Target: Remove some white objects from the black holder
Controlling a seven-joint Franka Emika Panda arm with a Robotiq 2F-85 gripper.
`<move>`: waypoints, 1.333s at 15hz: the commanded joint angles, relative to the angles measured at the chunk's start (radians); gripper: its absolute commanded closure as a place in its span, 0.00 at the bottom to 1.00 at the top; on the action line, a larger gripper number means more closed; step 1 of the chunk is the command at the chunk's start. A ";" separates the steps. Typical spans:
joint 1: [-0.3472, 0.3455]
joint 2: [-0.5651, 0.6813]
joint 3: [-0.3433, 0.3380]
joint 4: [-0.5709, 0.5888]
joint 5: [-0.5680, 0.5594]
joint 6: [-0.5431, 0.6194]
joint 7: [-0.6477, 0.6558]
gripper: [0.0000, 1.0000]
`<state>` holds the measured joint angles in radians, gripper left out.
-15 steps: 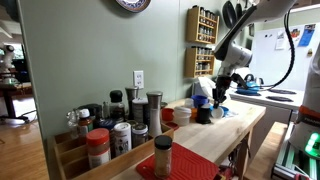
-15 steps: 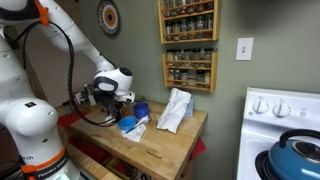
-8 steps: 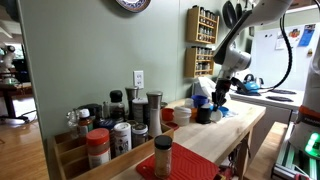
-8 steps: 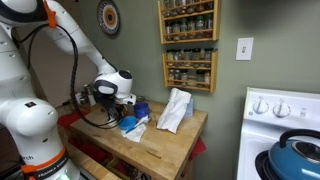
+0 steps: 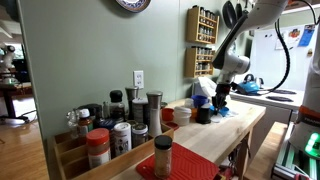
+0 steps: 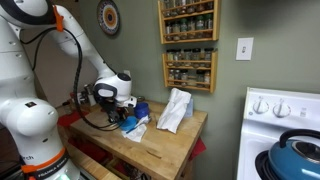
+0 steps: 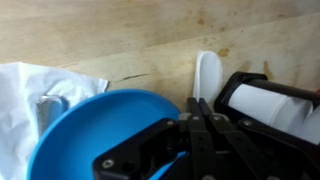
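Black holder sits on the wooden counter at 3 o'clock from the claw, just beside it, with white things inside. One white piece shows at 12 o'clock from the claw tips. I cannot tell if the claw is pinching it. A blue bowl sits at 9 o'clock.

Light wooden butcher-block tabletop; its grain is plain in the wrist view. A round blue plastic bowl sits on it, with its rim overlapping a crinkled white sheet.

A crumpled white paper bag stands upright near the table's back edge.

On the green wall a wooden wall-mounted spice rack is full of small jars, with a second like it directly above. A white outlet plate is beside them.

White stove with a blue kettle on it.

Foreground in an exterior view:
- cluster of assorted spice jars
- tall metal shaker
- small orange cup
- dark-lidded glass jar on a red mat
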<state>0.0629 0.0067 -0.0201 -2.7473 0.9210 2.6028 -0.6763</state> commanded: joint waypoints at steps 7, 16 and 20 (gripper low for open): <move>-0.027 -0.063 0.005 -0.019 0.053 -0.075 -0.119 1.00; -0.026 -0.014 0.016 0.005 0.002 -0.052 -0.060 1.00; -0.027 0.001 0.022 0.005 -0.006 -0.014 -0.047 1.00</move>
<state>0.0402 -0.0116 -0.0116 -2.7422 0.9410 2.5492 -0.7596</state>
